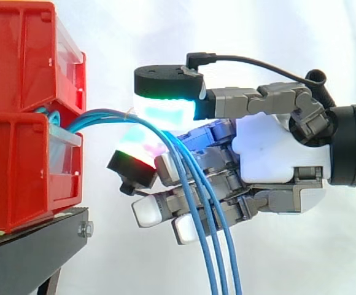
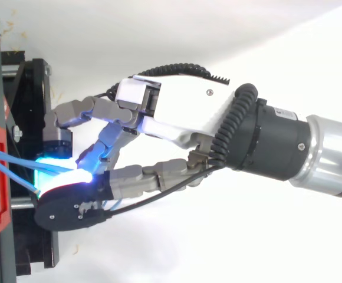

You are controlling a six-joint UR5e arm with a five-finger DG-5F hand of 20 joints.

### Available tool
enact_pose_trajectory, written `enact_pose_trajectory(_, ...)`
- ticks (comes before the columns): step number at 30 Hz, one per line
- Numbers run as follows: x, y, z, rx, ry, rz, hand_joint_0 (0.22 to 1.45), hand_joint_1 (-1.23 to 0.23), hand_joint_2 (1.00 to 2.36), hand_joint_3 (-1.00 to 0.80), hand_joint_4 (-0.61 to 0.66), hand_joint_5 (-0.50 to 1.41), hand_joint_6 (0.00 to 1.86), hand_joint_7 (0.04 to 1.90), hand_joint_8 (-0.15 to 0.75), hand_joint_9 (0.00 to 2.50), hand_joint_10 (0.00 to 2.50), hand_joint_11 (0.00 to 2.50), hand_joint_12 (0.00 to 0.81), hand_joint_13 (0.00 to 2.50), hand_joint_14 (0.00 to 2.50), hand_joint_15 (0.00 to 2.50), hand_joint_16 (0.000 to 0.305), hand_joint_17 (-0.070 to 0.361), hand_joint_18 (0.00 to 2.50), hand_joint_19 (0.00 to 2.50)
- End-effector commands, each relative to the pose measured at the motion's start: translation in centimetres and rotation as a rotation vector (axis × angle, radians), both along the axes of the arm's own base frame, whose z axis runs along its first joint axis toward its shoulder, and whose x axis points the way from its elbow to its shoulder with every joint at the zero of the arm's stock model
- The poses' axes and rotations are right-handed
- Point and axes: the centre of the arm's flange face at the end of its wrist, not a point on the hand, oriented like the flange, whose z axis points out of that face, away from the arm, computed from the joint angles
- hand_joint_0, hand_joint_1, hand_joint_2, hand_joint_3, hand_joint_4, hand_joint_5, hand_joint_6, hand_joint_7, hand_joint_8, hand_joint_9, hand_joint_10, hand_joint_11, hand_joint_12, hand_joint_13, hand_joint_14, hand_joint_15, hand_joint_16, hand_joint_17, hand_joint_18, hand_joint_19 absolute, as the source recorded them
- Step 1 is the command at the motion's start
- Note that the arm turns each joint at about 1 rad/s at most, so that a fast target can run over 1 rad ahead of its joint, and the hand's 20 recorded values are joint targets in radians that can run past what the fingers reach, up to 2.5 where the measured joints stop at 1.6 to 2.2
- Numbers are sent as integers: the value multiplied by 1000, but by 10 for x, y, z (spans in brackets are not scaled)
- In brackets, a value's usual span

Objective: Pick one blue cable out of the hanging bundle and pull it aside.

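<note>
So, fingers first: my thumb and one fingertip are close together, with cable running between them. My thumb pad sits on top, glowing cyan and green. The other pads fan out below it, loosely bent. The nearest one glows red and green, and the lower ones are plain white.

The thin blue cables run right between the thumb pad and that red-lit tip. They pass close under the thumb, though I honestly can't tell whether they touch it. From there they arc over in front of my lower fingers and hang straight down past the bottom of the side view, bunched closely together. From above, they come in from the left edge and disappear into a bright blue glow where my thumb and one fingertip sit near each other.

Further out, the cables start at the slot between the stacked red plastic bins on the left, which rest on a black metal stand. Behind my fingers is my white palm shell, then the black and silver wrist heading off right. A white curtain sits behind it all.
</note>
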Motion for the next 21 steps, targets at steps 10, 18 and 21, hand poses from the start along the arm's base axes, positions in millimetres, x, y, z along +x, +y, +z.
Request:
enact_pose_trajectory(10,-10,-12,12,-11,56,-9,735,-929,1000,-500,283,-151,908,1561,349,1017,14,715,411,944,19,482,55,123,932,572)
enact_pose_trajectory(18,-18,-17,20,-20,98,-9,486,-670,1000,-500,326,-131,882,1415,384,1040,14,668,455,938,17,492,61,137,949,633)
enact_pose_trajectory(21,-18,-17,21,-22,101,-8,524,-526,1000,-500,324,-131,868,1440,377,1035,13,646,448,927,16,493,59,133,920,661)
